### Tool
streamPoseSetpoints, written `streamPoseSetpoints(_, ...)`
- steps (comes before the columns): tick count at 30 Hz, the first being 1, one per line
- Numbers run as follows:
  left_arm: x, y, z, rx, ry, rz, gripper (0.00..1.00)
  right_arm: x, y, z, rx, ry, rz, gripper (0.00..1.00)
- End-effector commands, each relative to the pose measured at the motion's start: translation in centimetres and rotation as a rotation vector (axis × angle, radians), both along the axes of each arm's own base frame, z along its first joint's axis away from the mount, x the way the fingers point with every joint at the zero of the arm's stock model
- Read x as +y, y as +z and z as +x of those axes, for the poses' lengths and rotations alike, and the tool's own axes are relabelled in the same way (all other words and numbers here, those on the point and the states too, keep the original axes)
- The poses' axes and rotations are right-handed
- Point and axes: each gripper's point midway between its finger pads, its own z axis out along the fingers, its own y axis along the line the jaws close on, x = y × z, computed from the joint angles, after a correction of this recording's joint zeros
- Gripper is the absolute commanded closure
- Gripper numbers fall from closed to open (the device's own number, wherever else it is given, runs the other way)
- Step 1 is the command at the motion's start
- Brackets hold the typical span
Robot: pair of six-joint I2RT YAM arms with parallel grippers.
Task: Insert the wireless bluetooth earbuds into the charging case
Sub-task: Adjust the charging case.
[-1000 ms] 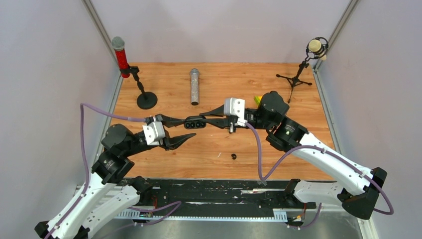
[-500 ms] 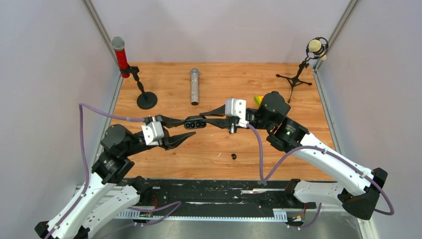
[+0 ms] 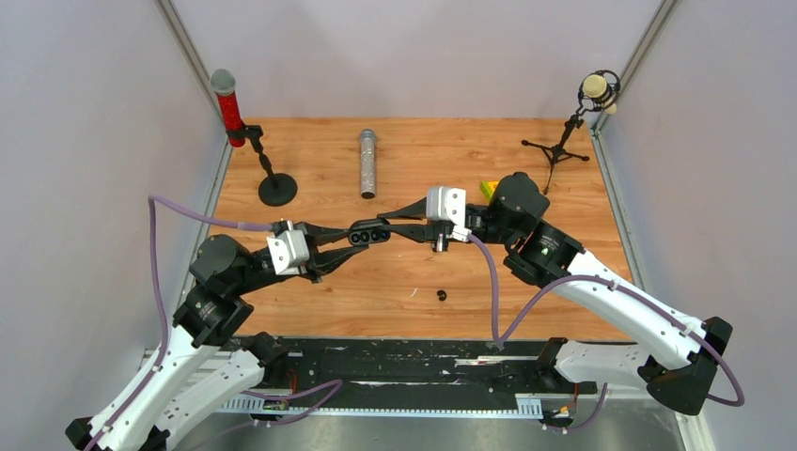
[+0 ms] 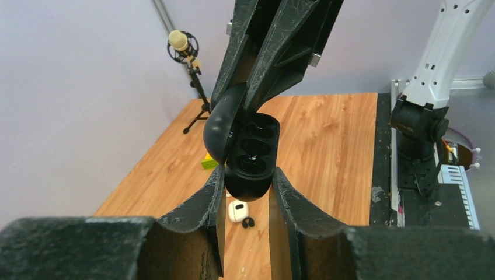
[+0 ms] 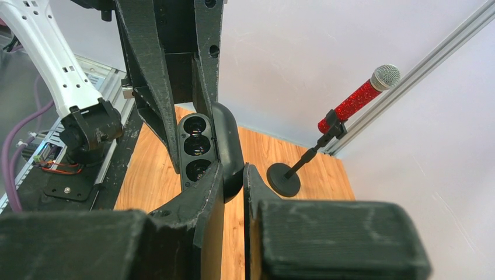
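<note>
A black charging case hangs open in the air between my two grippers, above the middle of the wooden table. My left gripper is shut on its base, one finger on each side. My right gripper is shut on the raised lid. The sockets look dark; I cannot tell what is in them. One black earbud lies on the table near the front. A white case with a small black earbud beside it lies under the held case. White earbuds are not in view.
A red microphone on a round-base stand is at the back left. A silver microphone lies at the back middle. A tripod microphone stands at the back right. A green-yellow block and a white sliver lie on the table.
My left gripper's jaws have closed from about half open onto the base of the black case. The right gripper and the case have stayed in place.
</note>
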Motion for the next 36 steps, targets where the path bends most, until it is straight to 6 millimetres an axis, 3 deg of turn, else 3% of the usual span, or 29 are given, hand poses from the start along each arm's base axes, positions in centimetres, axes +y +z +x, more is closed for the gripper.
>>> streamPoseSetpoints(1, -0.2, 0.4, -0.6, -0.047, -0.033, 0.003, 1.0, -0.1, 1.7, -0.7, -0.052, 0.023, 0.049, 1.0)
streamPoseSetpoints(8, 0.0, -0.4, -1.3, -0.136, -0.066, 0.064, 1.0, 0.2, 1.0, -0.9, -0.028, 0.043, 0.02, 1.0)
streamPoseSetpoints(10, 0.0, -0.6, -1.3, -0.164, -0.066, 0.08, 1.0, 0.3, 0.6, -0.8, -0.008, 0.047, 0.007, 0.92)
streamPoseSetpoints(13, 0.0, -0.7, -1.5, -0.216, -0.077, 0.103, 1.0, 0.4, 0.5, -0.8, 0.018, 0.05, 0.0, 0.67)
streamPoseSetpoints(16, 0.0, -1.2, -1.7, -0.227, -0.091, 0.122, 1.0, 0.4, 0.5, -1.1, 0.03, 0.061, -0.001, 0.59)
streamPoseSetpoints(24, 0.0, -2.2, -1.8, -0.189, -0.097, 0.129, 1.0, 0.4, -0.4, -1.6, 0.075, 0.091, -0.037, 0.5)
streamPoseSetpoints(29, 0.0, -3.0, -1.2, -0.019, -0.062, 0.106, 1.0, 0.5, -0.7, -1.9, 0.119, 0.129, -0.065, 0.42)
streamPoseSetpoints(36, -0.2, -3.4, -2.0, -0.031, -0.108, 0.115, 1.0, 1.2, -1.5, 0.4, 0.184, 0.044, -0.079, 0.42)
